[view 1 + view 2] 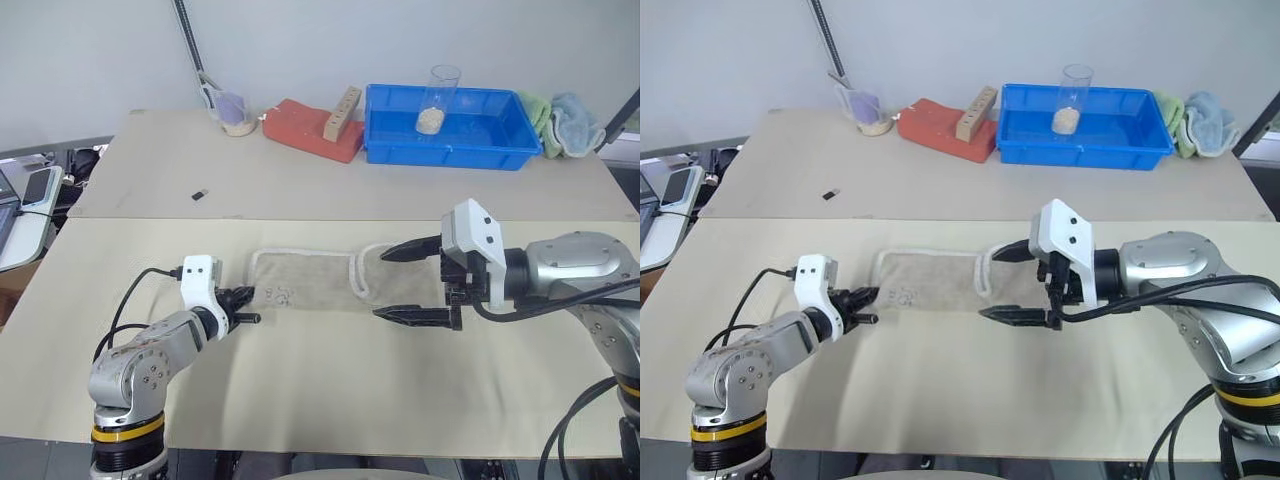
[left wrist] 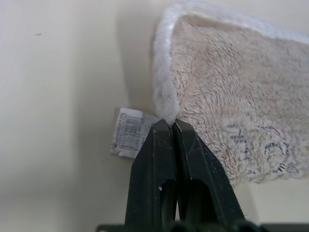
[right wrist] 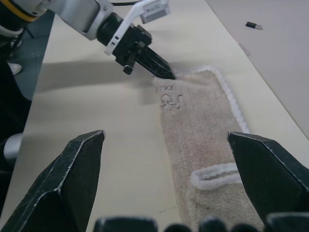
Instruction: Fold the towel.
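The towel [image 1: 310, 280] lies on the table as a beige strip with white edging, folded over at its right end. A dark printed mark sits near its left end. My left gripper [image 1: 255, 305] is at that left end, shut on the white edging at the towel's corner [image 2: 166, 113]. A small white label [image 2: 128, 131] sticks out beside the fingertips. My right gripper [image 1: 385, 285] hovers over the towel's right end, open wide, with nothing between its fingers. The right wrist view looks along the towel [image 3: 203, 121] to the left gripper [image 3: 166, 73].
Along the far side of the table stand a blue bin [image 1: 480, 128] holding a clear glass [image 1: 438, 100], a red pad [image 1: 305, 130] with a wooden block, and a measuring cup [image 1: 232, 112]. Green [image 1: 535, 110] and light blue [image 1: 575, 120] cloths lie at the far right. A small black object [image 1: 200, 193] sits mid-left.
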